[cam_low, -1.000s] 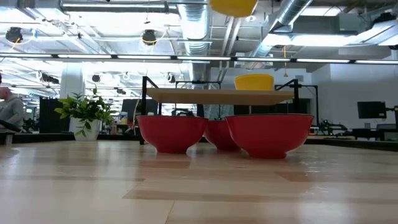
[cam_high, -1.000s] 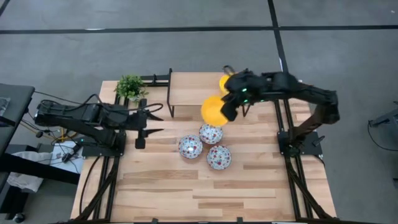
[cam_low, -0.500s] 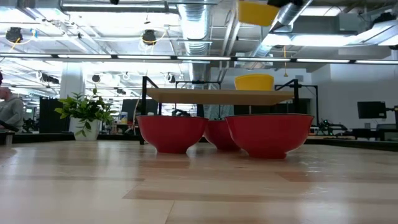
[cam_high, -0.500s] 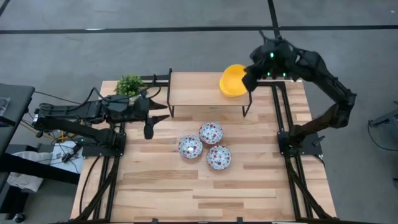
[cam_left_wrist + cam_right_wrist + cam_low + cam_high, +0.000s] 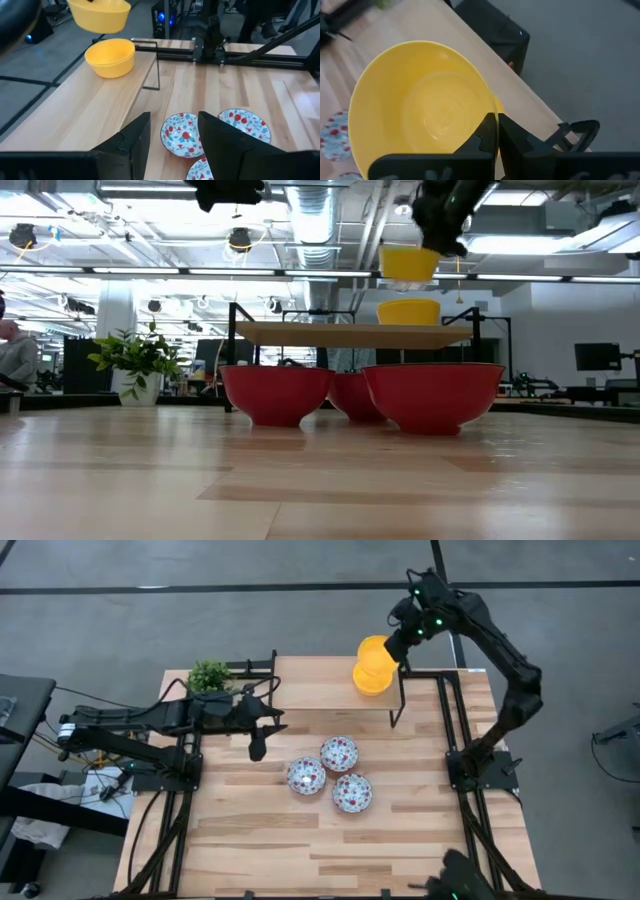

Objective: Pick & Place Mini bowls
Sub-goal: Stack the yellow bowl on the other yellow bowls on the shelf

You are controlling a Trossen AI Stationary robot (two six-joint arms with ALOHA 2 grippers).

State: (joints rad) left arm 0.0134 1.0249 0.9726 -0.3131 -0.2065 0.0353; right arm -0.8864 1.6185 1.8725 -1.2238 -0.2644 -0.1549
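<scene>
low view shows held yellow bowl (image 5: 409, 262) above shelf bowl (image 5: 408, 311)

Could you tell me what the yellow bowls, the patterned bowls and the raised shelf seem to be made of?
Yellow bowls: probably plastic or melamine, uniform colour, soft sheen. Patterned bowls: glazed ceramic or melamine, glossy white inside with a printed floral pattern, red outside. Raised shelf: pale wood top showing grain, on thin black metal legs.

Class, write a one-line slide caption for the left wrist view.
Open left gripper faces three patterned bowls; beyond, a yellow bowl hangs above another on the shelf.
</scene>
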